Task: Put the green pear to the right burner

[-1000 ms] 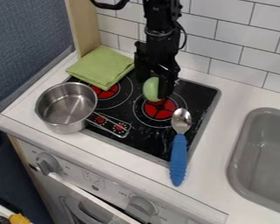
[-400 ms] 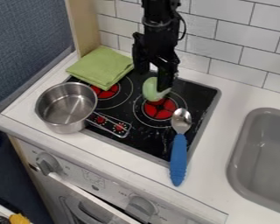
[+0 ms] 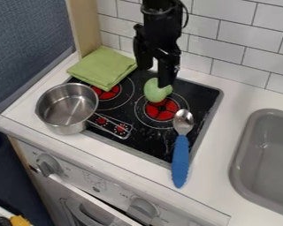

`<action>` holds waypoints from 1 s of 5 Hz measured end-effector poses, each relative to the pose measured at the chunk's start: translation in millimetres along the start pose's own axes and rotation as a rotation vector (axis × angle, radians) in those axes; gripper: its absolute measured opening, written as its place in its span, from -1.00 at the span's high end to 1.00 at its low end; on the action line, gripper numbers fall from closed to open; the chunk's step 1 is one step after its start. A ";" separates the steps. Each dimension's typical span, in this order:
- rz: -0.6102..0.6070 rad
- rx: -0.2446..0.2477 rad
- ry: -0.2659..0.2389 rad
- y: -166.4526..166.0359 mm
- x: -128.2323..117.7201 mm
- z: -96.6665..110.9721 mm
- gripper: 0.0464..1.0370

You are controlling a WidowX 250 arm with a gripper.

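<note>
Find the green pear (image 3: 155,93) on the black cooktop (image 3: 147,139), at the upper side of the right burner (image 3: 162,113), overlapping its markings in view but off its centre. Compared with the earlier frames, see more of the pear exposed, with the gripper (image 3: 154,76) lifted upward from around it. Count that as a release rather than a carry: see the fingers (image 3: 167,70) spread apart above the pear, gripping nothing. Cannot tell whether the nearer fingertip still brushes the pear's top.

Judge the placing as nearly finished, with withdrawal the step in hand. Best to lift straight up and clear before swinging away, since a sideways drag could nudge or roll the rounded pear. Might need a small push toward the centre if stricter placement is wanted.

Farther out, see the steel saucepan (image 3: 67,128) to the left, upright, overlapping the cooktop's left edge, with only bare metal visible inside. At the right, see part of the grey sink (image 3: 243,154), set into the white tabletop (image 3: 218,181), with only its basin surface visible within. Notice also the blue-handled spoon (image 3: 180,161) across the cooktop's right-front edge, and the folded green cloth (image 3: 102,67) behind the saucepan.
</note>
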State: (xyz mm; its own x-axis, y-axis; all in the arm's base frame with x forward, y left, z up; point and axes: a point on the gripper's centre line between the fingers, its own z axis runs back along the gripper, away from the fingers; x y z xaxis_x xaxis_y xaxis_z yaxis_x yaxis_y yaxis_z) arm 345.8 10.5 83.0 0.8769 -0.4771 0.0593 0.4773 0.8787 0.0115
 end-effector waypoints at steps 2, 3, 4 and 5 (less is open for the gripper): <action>-0.044 -0.003 0.043 -33.3 -47.5 23.7 -0.93; 0.056 0.011 0.024 -33.8 -81.2 38.8 -0.93; 0.168 0.016 0.001 -27.0 -111.5 51.5 -0.93; 0.278 0.082 -0.008 -17.4 -134.8 56.6 -0.93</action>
State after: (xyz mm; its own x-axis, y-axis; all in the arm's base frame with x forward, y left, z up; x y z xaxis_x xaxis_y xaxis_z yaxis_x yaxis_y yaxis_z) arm 216.0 60.6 131.3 0.9728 -0.2178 0.0790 0.2121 0.9744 0.0748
